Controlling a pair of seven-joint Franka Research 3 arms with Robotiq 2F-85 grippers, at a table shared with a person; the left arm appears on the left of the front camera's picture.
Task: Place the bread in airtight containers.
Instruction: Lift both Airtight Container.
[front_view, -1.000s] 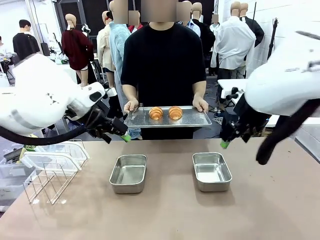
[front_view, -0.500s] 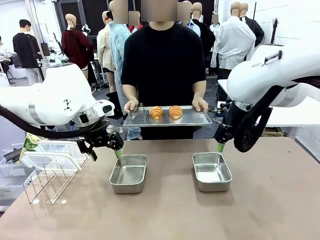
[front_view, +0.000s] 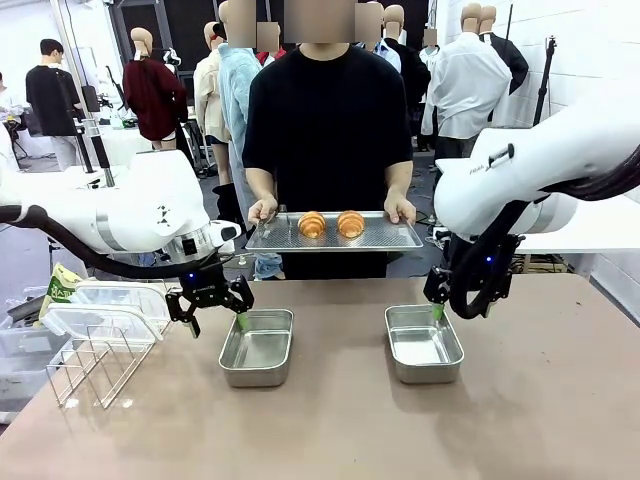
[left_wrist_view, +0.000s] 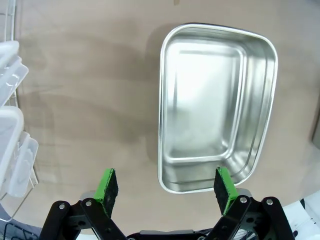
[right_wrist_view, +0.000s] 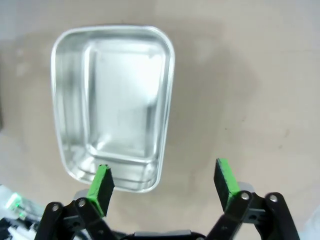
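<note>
Two croissants, the bread, lie on a flat steel tray that a person holds in both hands over the table's far edge. Two empty steel containers stand on the table, one on the left and one on the right. My left gripper hangs open above the table at the left container's far-left corner. In the left wrist view this gripper has the container ahead of its right finger. My right gripper is open over the right container's far edge. In the right wrist view it sits beside that container.
Translucent lids stand at the table's left edge in a wire rack; the lids edge into the left wrist view. Brown tabletop lies bare in front of and between the containers. People stand behind the table.
Both arms have swung down and inward, bringing the open grippers from mid-air near the tray's level to just above the containers' far edges. The tray and croissants have stayed put.
</note>
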